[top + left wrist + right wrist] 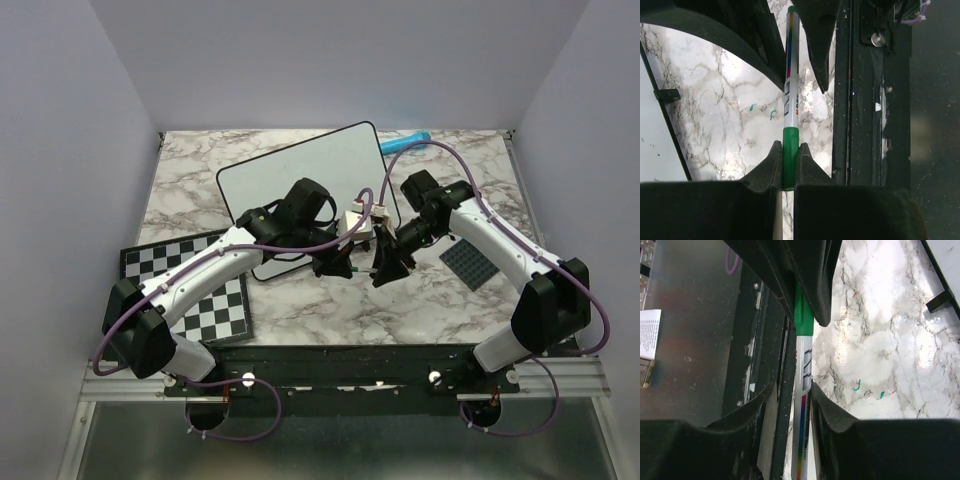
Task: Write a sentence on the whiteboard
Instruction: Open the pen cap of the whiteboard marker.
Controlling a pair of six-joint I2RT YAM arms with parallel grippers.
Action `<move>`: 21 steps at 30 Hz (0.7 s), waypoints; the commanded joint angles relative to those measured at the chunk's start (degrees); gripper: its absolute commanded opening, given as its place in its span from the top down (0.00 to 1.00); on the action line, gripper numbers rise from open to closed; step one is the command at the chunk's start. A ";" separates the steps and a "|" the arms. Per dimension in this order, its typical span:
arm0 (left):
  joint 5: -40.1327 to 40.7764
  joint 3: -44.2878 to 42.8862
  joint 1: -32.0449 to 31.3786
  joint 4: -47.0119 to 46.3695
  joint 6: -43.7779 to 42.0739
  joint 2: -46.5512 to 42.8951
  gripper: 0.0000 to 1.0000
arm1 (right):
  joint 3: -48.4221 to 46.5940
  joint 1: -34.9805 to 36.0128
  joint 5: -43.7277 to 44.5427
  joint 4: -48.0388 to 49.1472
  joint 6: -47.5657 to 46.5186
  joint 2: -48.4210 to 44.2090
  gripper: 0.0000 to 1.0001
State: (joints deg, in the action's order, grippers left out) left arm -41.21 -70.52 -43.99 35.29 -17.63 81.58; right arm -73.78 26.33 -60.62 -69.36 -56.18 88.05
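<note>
The left gripper (789,161) is clamped on the green cap end of the marker (791,95), a white plastic barrel with a rainbow stripe down its side. The right gripper (804,407) has its fingers (827,412) close on either side of the white barrel. They do not grip it yet but only bracket it. The marker spans the short gap between the two grippers, above the grey-veined white marble tabletop (300,310).

On the marble between the marker and the board I see two small green ink marks (772,115).

The whiteboard (300,175), a large white rectangular board with rounded corners and a thin black rim, lies flat at the far centre of the table, turned at an angle. Its near edge runs under the left arm.

A black-and-white checkerboard (215,300) lies at the near left. A dark gridded square mat (468,264) lies to the right. A blue cylindrical object (408,143) lies just beyond the whiteboard's far right corner.
</note>
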 commanded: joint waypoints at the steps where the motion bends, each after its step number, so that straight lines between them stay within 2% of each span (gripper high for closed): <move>1: 2.01 -1.72 -0.22 2.94 -2.23 0.77 1.00 | 1.00 0.66 -2.92 3.88 4.59 0.37 0.63; 8: 2.54 -2.07 -0.22 3.30 -2.76 0.51 1.00 | 2.41 0.66 -4.24 6.70 7.75 -0.25 0.79; 9: 2.54 -2.08 -0.22 3.56 -2.94 0.51 1.00 | 2.50 0.66 -4.50 6.78 7.76 -0.25 0.92; 10: 2.63 -2.16 -0.22 3.56 -3.03 0.33 1.00 | 2.59 0.66 -4.85 6.78 7.93 -0.42 0.99; 21: 3.51 -0.14 0.04 0.84 -3.38 -1.95 1.00 | 5.14 0.57 -6.62 7.31 7.14 -2.88 0.99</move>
State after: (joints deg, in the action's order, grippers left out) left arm -40.49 -71.33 -44.27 38.63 -19.68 81.60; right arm -69.65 26.30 -63.33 -62.00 -49.43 87.53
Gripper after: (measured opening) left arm 0.103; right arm 0.070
